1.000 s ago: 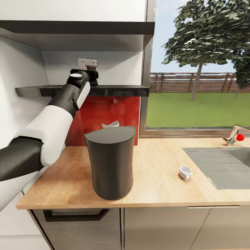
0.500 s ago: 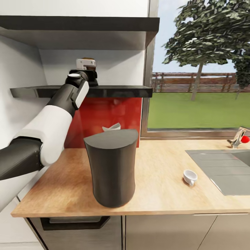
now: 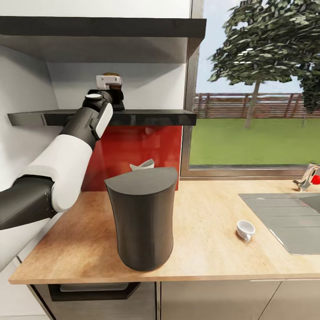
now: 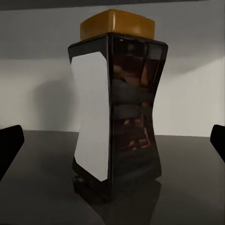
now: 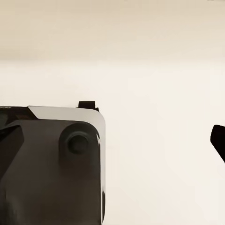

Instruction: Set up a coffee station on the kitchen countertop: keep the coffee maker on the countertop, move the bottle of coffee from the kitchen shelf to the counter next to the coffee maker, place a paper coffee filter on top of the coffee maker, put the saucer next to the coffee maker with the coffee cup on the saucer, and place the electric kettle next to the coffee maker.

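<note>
The coffee bottle [image 4: 115, 108] is dark glass with an orange lid and a white label, upright on the dark kitchen shelf [image 3: 146, 117]. My left gripper [image 4: 112, 140] is open, one fingertip on each side of the bottle and well apart from it. In the head view the left gripper [image 3: 113, 91] sits at the shelf with the bottle's lid [image 3: 111, 74] peeking over it. The dark grey coffee maker [image 3: 142, 218] stands at the counter's front. A white paper filter [image 3: 142, 165] pokes up behind it. The white coffee cup [image 3: 245, 230] lies on the counter. My right gripper [image 5: 112, 140] is open before a pale surface.
A steel sink [image 3: 289, 222] with a faucet [image 3: 306, 178] is set into the wooden countertop [image 3: 209, 209] at the right. A red backsplash [image 3: 133, 146] lies under the shelf, a window beside it. A dark robot part [image 5: 51, 168] shows in the right wrist view.
The head camera has shifted, making the scene slightly larger. The left gripper has stayed at the shelf, and the bottle's lid now shows above it.
</note>
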